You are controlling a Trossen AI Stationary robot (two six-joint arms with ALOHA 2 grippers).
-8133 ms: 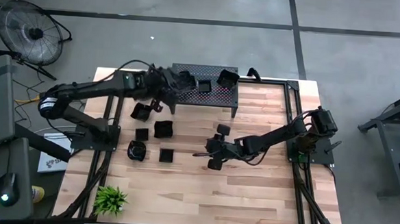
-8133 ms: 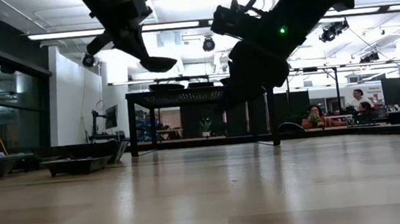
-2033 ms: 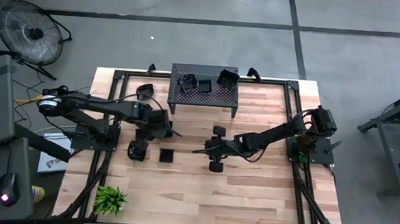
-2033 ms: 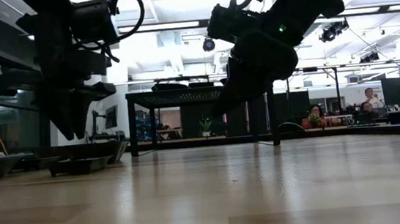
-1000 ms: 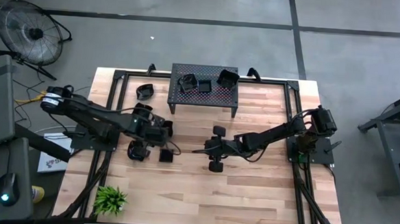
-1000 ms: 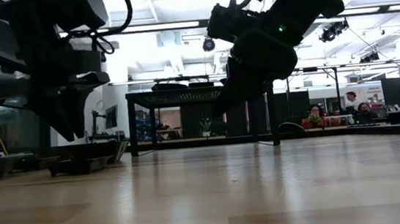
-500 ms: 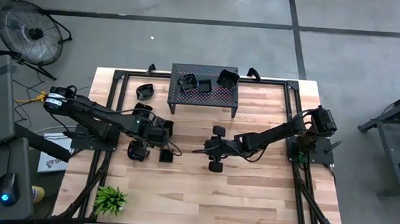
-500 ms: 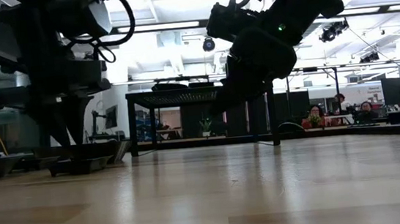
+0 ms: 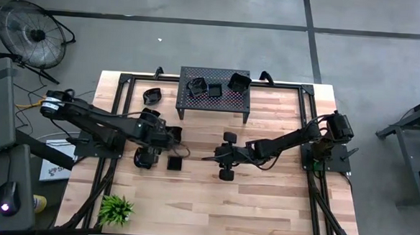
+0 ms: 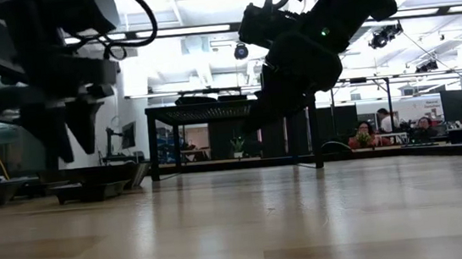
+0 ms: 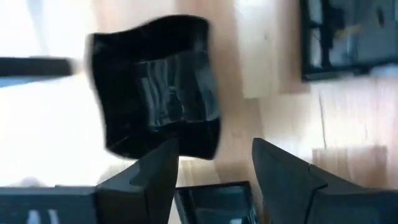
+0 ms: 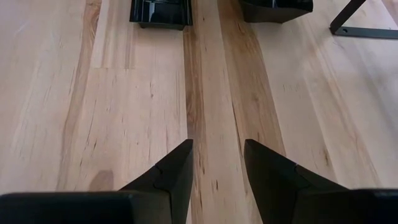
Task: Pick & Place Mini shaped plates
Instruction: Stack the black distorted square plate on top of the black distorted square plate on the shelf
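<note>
The mini shaped plates are small glossy black dishes. Three sit on the perforated stand, and others lie on the wood around the left arm. My left gripper hangs open a little above the table at its left side. A square dish lies flat on the wood just beyond its fingertips, and another dish shows below, between the fingers. My right gripper is open over bare wood at mid-table, with two dishes ahead of it, toward the left arm.
A lobed dish lies near the far left corner, and two more sit near the left arm. A small green plant stands at the near left. The table's near half is bare wood. People sit in the room beyond the table.
My left gripper has gone down toward the table, then opened and risen a little. The square dish lies on the wood in front of it. My right arm has kept still.
</note>
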